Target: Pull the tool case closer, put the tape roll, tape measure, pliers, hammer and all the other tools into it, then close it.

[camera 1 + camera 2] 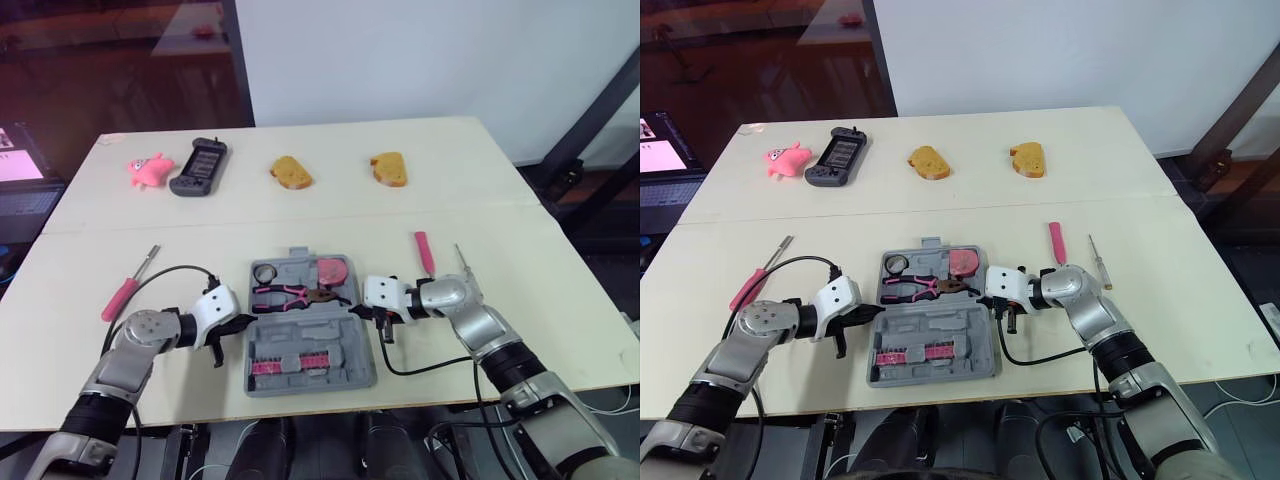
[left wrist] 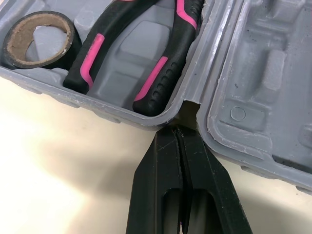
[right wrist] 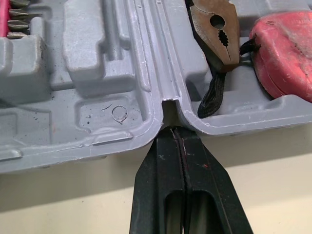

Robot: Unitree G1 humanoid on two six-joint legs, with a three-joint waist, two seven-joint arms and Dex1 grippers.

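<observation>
Left wrist view shows the left gripper (image 2: 179,134) with fingers pressed together, holding nothing, tips poked into the hinge notch on the left side of the tool case (image 2: 263,73). The right gripper (image 3: 179,134) is likewise closed and empty at the opposite notch.

Likely risks:
- The thin tips could slip out of the notches.
- Uneven push could twist or skid the case.
- A jolt could bounce out the pliers (image 2: 161,58), tape roll (image 2: 39,39) or tape measure (image 3: 285,53).
- Closing now would strand the pink-handled screwdriver (image 1: 125,292) left of the case, plus the pink-handled tool (image 1: 424,250) and thin tool (image 1: 464,266) to its right.

Both forearms lie low, aimed inward at the case.
</observation>
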